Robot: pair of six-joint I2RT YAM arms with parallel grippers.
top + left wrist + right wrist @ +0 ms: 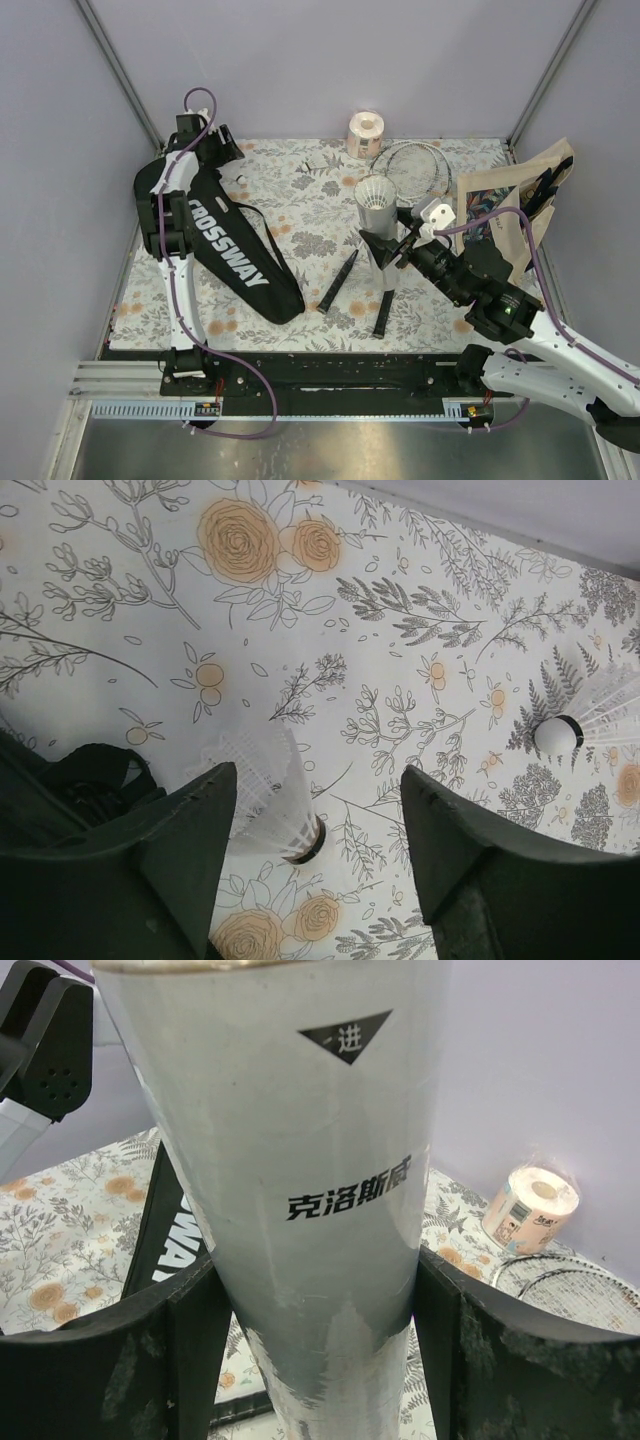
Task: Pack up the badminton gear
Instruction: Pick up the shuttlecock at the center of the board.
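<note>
The black racket bag (pixel 225 245) lay along the left of the tabletop (pixel 320 215); to its right the right hand (pixel 315 1278) clamped the white tube (pixel 320 1210) upright, mouth up. At the far-left corner the left hand (pixel 318 780) hung open astride a shuttlecock (pixel 275 805) lying on its side between the fingers (pixel 150 860), ungripped, well apart from the tube.

paper roll (pixel 365 133) (pinkish): far edge | tote bag (pixel 495 190): right side | floral cloth (pixel 300 190): underneath

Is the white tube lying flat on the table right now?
No: the white tube stands upright with its open mouth facing up, clamped on both sides by the right gripper.
</note>
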